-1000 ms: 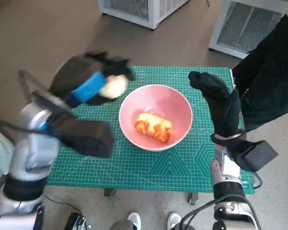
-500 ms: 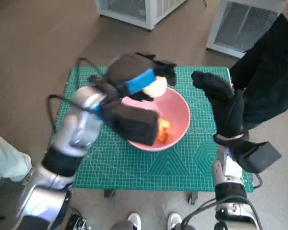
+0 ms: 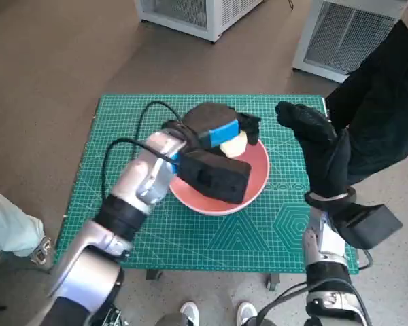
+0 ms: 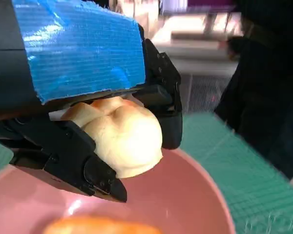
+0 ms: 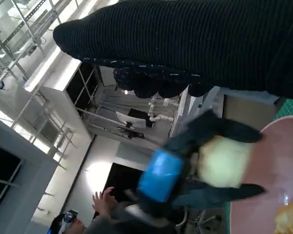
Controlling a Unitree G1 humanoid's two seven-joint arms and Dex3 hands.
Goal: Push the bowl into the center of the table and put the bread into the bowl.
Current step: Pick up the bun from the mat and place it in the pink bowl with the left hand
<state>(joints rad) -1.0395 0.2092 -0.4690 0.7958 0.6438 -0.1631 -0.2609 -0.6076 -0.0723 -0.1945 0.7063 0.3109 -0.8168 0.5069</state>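
Left hand (image 3: pixel 221 129), gripping the pale bun (image 3: pixel 234 144), has swung from beyond the bowl's (image 3: pixel 258 182) outer rim, over the worktop (image 3: pixel 122 136), to a position above the bowl's interior. The left hand (image 3: pixel 146 180) now crosses the bowl's near side and hides the orange bread (image 4: pixel 95 226) in the head view; the left wrist view shows what is probably that bread under the bun. The head camera has shifted slightly.

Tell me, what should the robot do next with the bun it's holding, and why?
Probably lower the bun a little and let go. The left robot hand grips it just above the pink bowl, which sits mid-table with another golden bread inside, so it should drop in.
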